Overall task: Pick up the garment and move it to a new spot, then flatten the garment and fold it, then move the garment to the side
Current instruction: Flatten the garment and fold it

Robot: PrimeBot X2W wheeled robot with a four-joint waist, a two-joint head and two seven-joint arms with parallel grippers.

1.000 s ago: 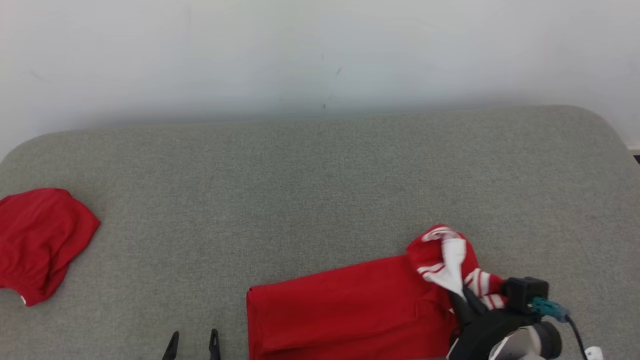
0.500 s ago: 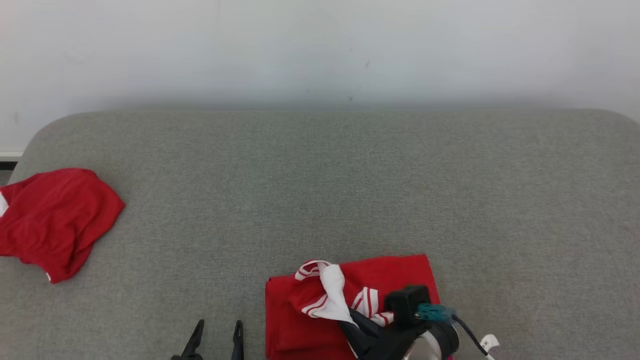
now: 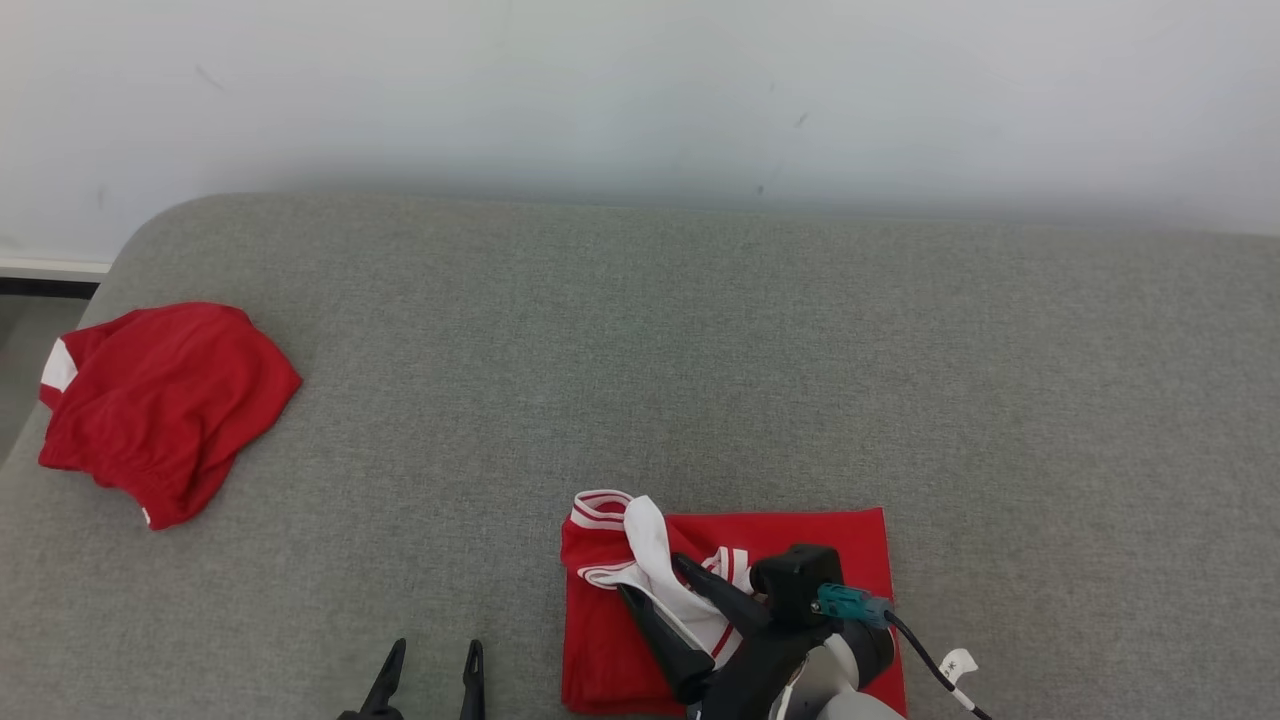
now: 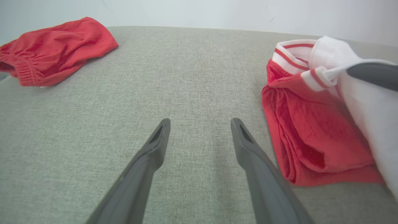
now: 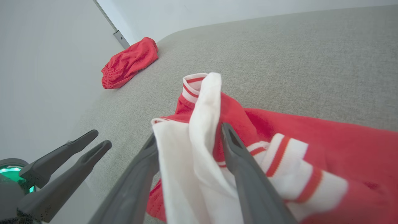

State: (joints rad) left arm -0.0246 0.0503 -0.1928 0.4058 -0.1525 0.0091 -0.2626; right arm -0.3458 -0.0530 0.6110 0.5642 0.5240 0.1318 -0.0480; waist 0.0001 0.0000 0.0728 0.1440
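The garment (image 3: 810,545), red with a white sleeve and red-and-white striped cuffs, lies folded into a compact rectangle near the front of the grey cushioned surface. My right gripper (image 3: 652,577) sits over its left part, jaws parted, and the white sleeve (image 5: 202,124) is draped loosely between the fingers. The same gripper (image 5: 188,130) appears from its wrist with fabric against both fingers. To the left of the garment (image 4: 311,130), my left gripper (image 3: 437,648) hovers open and empty over bare cushion (image 4: 201,121).
A second red garment (image 3: 160,400) lies crumpled at the cushion's far left edge, and shows in both wrist views (image 4: 53,46) (image 5: 129,62). A pale wall runs along the back. The grey surface (image 3: 750,350) stretches wide behind and to the right.
The right gripper carried the sleeve end leftward across the garment, folding it shorter, and its jaws have parted. The head camera swung, shifting the whole picture. The left gripper stayed open.
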